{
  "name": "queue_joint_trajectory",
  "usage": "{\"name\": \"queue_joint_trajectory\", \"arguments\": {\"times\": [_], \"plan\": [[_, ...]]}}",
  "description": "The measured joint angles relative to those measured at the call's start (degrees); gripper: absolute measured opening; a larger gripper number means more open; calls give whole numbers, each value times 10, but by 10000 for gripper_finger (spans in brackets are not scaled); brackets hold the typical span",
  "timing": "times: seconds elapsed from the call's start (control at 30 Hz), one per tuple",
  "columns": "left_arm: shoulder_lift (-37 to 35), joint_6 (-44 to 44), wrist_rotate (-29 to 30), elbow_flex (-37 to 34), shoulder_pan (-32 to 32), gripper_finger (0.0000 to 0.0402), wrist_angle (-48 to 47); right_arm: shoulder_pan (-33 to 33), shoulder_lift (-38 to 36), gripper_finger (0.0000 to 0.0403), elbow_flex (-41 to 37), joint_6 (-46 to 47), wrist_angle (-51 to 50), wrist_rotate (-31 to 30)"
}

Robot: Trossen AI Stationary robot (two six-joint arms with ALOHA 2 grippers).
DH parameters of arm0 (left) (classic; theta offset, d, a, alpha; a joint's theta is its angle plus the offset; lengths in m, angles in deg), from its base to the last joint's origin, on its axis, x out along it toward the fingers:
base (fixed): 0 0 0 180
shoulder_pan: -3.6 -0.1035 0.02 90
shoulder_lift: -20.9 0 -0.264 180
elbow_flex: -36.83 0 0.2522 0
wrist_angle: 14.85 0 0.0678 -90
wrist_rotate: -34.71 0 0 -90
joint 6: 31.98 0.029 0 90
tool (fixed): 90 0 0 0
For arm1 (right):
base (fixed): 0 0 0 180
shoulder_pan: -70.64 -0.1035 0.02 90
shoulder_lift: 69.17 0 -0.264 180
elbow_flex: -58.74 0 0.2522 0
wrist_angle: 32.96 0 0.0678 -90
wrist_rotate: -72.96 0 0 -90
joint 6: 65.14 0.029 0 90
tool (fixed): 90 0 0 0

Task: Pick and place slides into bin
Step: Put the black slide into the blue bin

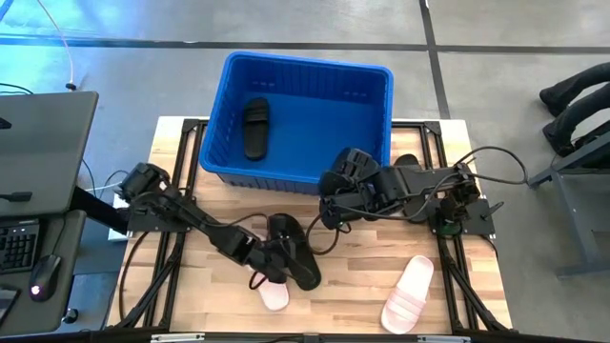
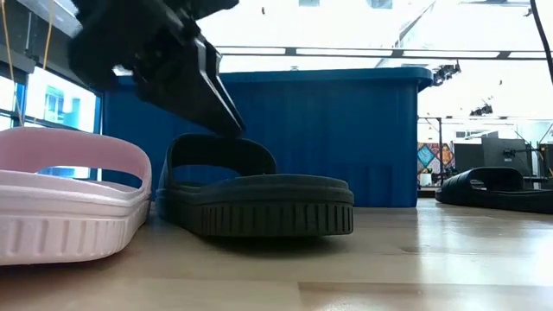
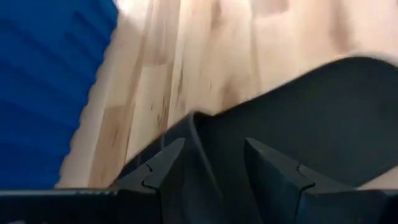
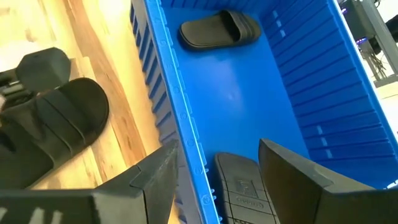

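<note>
The blue bin point(image 1: 305, 62) stands at the table's far side with one black slide point(image 1: 255, 127) lying on its floor. My left gripper point(image 1: 276, 250) is open at a black slide point(image 1: 297, 259) near the table's middle; its fingers stand on either side of the strap's edge point(image 3: 198, 134). That slide lies sole-down on the wood point(image 2: 259, 203). My right gripper point(image 4: 217, 162) is open over the bin's near wall. Another black slide point(image 4: 239, 186) shows sole-up inside the bin, beyond the fingers. My left gripper comes at the black slide slanting down from the table's left. One fingertip point(image 2: 229, 121) meets the top of the strap point(image 2: 246, 142); the other finger is hidden. Whether the fingers pinch the strap cannot be told. The slide lies flat on the table.
A pale pink slide point(image 1: 272, 293) lies right beside the left gripper's slide, toward the near edge point(image 2: 60, 203). A second pink slide point(image 1: 408, 293) lies at the near right. One more black slide point(image 1: 407, 164) lies by the right arm point(image 2: 497, 190).
</note>
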State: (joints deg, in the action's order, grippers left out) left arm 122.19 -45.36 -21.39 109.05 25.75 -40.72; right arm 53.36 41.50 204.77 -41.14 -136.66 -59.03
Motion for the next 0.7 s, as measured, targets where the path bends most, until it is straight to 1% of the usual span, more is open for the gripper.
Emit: {"name": "queue_joint_trajectory", "arguments": {"times": [0.2,0.3,0.57,0.7], "plan": [[12,-48,50,-1,0,156,-46,0,0,209,0,-5,0,0],[12,-71,56,0,0,156,-73,0,0,208,0,-11,0,0],[11,-129,68,1,0,156,-186,0,0,209,0,-15,-1,0],[11,-129,71,1,0,149,-192,0,0,209,0,-15,0,0]]}}
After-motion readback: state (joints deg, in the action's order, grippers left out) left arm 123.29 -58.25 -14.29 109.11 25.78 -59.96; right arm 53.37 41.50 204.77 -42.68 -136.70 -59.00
